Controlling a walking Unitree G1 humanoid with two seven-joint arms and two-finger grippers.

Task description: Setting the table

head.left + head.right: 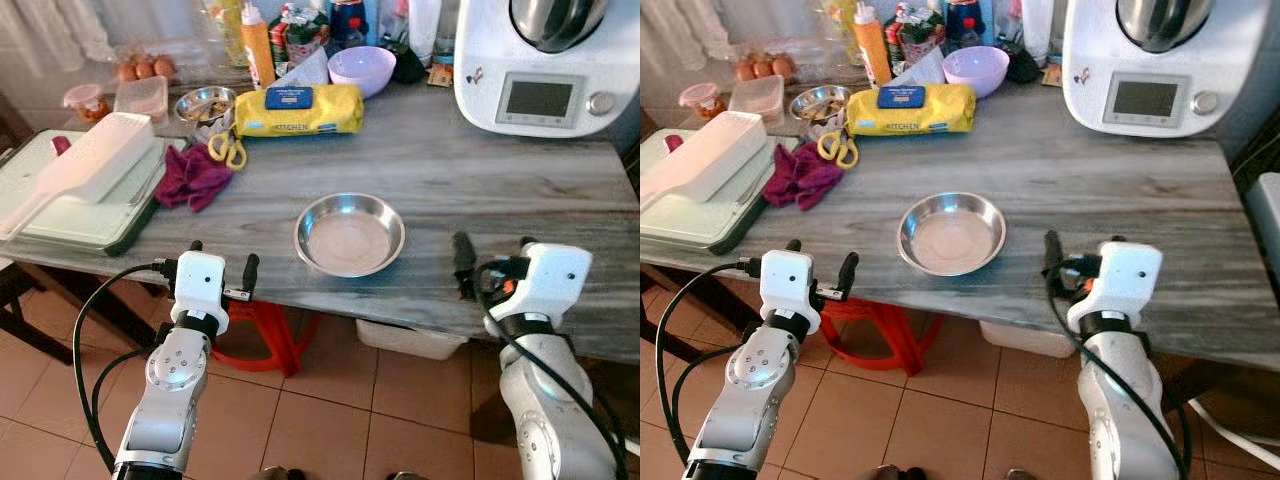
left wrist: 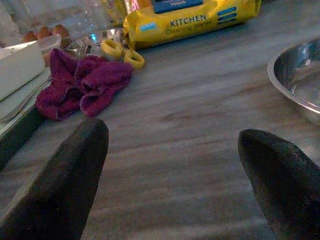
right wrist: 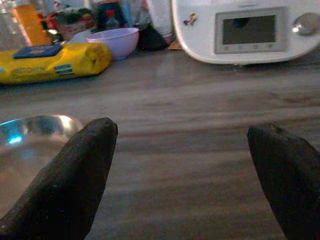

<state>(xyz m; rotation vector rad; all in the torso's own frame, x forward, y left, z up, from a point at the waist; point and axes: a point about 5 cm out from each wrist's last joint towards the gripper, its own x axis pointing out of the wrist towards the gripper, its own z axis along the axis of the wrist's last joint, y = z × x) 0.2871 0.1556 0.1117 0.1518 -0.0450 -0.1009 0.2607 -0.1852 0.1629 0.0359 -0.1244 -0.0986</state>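
Steel plate (image 1: 349, 234): sitting empty near the front edge of the grey table (image 1: 480, 180), between the two grippers.
Left gripper (image 1: 222, 263): hovering at the table's front edge, fingers spread wide, gripping nothing.
Right gripper (image 1: 490, 258): hovering at the front edge on the plate's other side, likewise spread wide and empty.
Purple cloth (image 1: 192, 176): lying crumpled beside the green tray (image 1: 75, 222).
Yellow scissors (image 1: 228, 149): resting just behind the cloth.
Yellow wipes pack (image 1: 298, 109) (labelled KITCHEN): lying farther back.
White kitchen appliance (image 1: 545, 65): standing at the far right corner.
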